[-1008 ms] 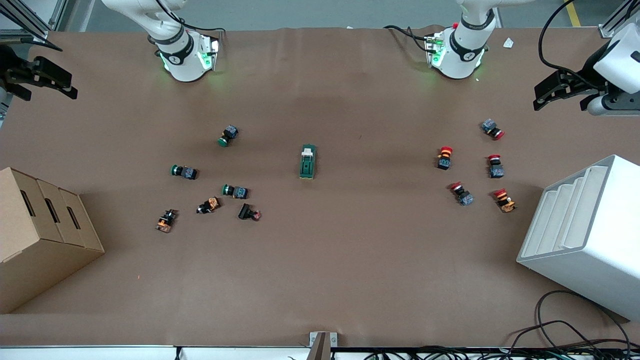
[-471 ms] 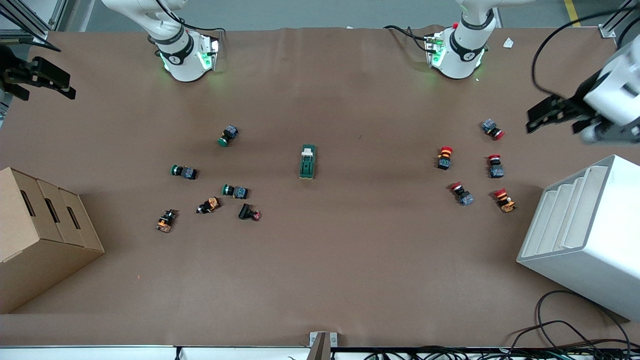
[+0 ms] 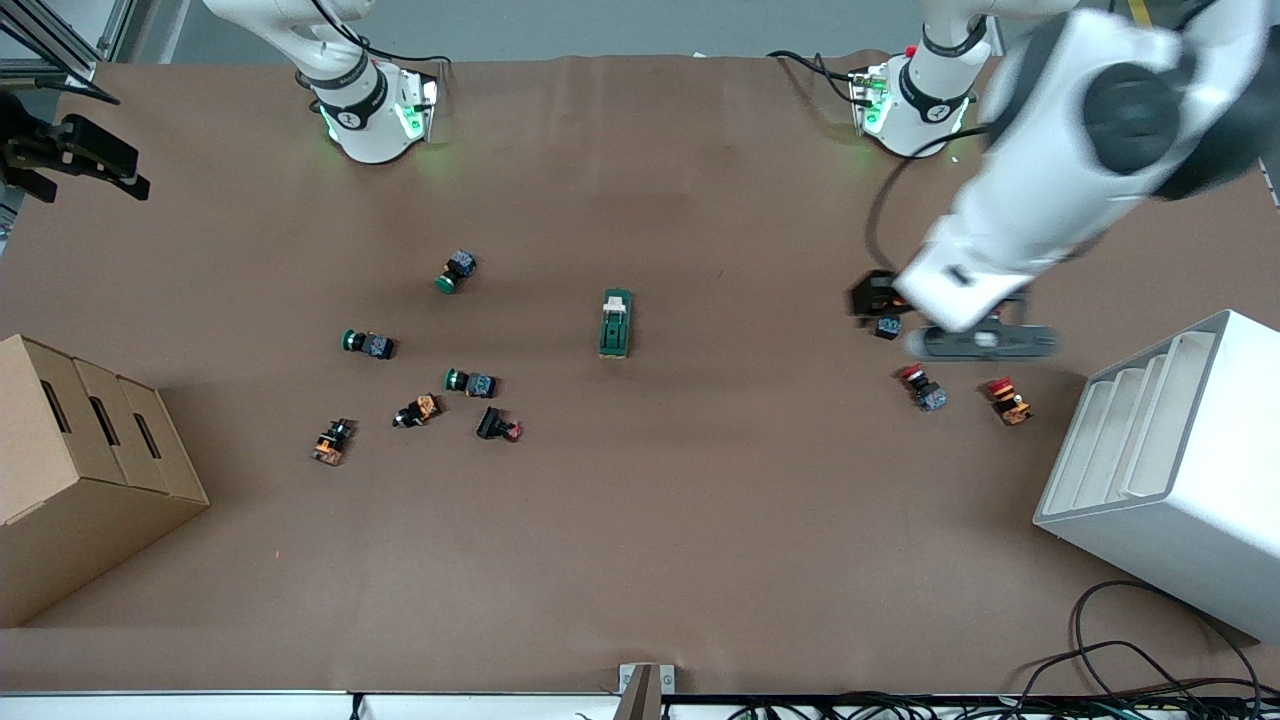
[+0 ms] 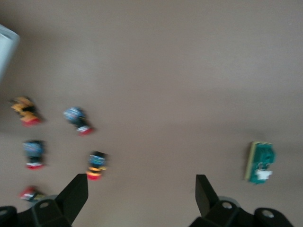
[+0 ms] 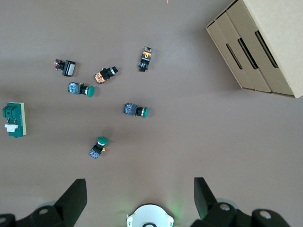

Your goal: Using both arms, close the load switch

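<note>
Green with a cream lever, the load switch (image 3: pixel 616 323) lay untouched at mid-table. At about three o'clock from it, the left gripper (image 4: pixel 142 195) hung over the red-capped buttons (image 3: pixel 921 388), fingers (image 4: pixel 75 195) spread apart. At about ten o'clock, out at the table's edge, the right gripper (image 5: pixel 140 198) waited with its fingers apart, well away from the green-capped buttons (image 3: pixel 368 343).
</note>
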Controlling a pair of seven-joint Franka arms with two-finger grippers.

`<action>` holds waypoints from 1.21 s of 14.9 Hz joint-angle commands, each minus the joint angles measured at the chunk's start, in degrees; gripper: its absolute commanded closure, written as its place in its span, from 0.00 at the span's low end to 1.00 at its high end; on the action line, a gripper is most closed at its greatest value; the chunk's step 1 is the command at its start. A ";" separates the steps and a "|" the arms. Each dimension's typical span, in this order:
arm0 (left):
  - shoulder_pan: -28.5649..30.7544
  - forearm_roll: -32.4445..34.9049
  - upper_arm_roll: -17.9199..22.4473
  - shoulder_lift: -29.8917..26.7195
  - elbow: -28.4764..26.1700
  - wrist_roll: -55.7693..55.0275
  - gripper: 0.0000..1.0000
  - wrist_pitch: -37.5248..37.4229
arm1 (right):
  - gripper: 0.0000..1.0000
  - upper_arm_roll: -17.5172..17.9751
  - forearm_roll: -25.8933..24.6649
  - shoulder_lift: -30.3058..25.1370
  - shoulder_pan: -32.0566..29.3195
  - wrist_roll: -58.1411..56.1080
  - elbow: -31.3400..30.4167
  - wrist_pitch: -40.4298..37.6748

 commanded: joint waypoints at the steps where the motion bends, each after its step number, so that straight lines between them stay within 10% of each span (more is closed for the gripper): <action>1: -7.10 1.46 0.45 0.91 -5.29 -11.06 0.00 7.39 | 0.00 0.20 0.25 -0.83 -0.06 0.43 -0.72 0.43; 5: -16.85 9.28 -0.07 2.22 -14.09 -29.28 0.01 19.89 | 0.00 0.11 0.25 -0.66 -0.06 0.34 -0.19 0.08; 18: -40.60 40.02 -0.16 18.13 -16.46 -80.15 0.05 31.06 | 0.00 0.11 -0.72 8.73 -0.50 -0.45 1.12 3.58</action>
